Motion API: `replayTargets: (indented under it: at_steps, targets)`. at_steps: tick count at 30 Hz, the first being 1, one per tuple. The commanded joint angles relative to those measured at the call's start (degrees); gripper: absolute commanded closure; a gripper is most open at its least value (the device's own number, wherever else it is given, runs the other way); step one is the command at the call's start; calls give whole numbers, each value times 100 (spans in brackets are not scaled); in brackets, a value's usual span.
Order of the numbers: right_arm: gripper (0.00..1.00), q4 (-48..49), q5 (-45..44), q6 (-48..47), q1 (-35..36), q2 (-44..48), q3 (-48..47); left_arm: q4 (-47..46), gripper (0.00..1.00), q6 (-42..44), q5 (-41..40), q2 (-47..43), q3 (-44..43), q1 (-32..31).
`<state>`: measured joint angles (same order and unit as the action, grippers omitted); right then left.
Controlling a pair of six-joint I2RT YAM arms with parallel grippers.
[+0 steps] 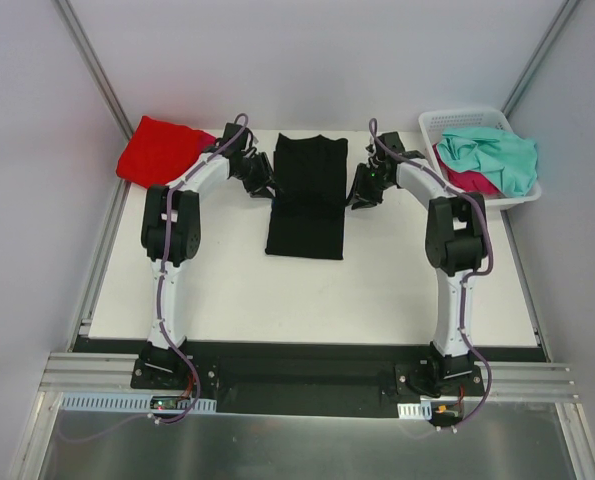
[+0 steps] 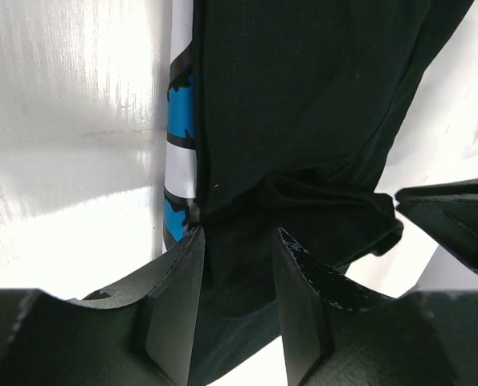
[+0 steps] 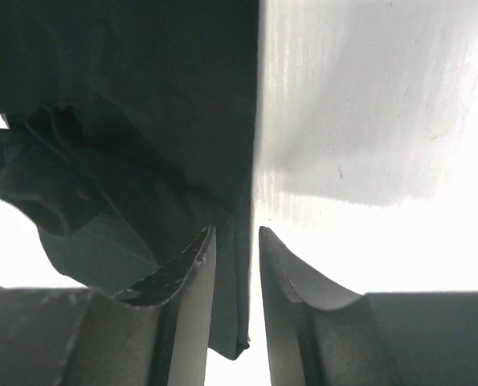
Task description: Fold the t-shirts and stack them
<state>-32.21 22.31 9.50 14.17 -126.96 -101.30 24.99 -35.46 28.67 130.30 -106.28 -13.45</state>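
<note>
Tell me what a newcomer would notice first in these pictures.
The black t-shirt lies folded into a long strip at the centre of the table, with the left claw and right claw at its side edges. Next come the red t-shirt at the far left corner and the white basket at far right, holding a teal t-shirt over a pink t-shirt.

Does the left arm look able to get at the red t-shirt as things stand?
Probably yes: the red t-shirt lies uncovered near the left gripper, nothing between; its jaws straddle the black t-shirt.
</note>
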Motion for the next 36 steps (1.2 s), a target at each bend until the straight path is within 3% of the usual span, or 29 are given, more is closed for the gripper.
replayTargets:
  at_steps: [1,9,15,23,31,36]
  targets:
    - [68,126,-630,-474,164,890,4,-232,61,241,-238,-373,28,18]
    - [65,-23,-789,-607,410,1120,92,-671,57,329,-695,-1199,844,1]
    - [51,-233,-1457,-1124,999,1498,496,-899,50,496,-1363,-2130,1977,-114]
    - [52,-251,-1141,-783,1228,1630,875,-1225,47,207,-810,-2509,3121,-149]
    - [53,-207,-1158,-765,1263,1201,568,-1251,46,136,-652,-2536,3087,-193]
    - [55,-382,-1238,-774,1254,647,-178,-1251,46,162,-651,-2492,2938,-193]
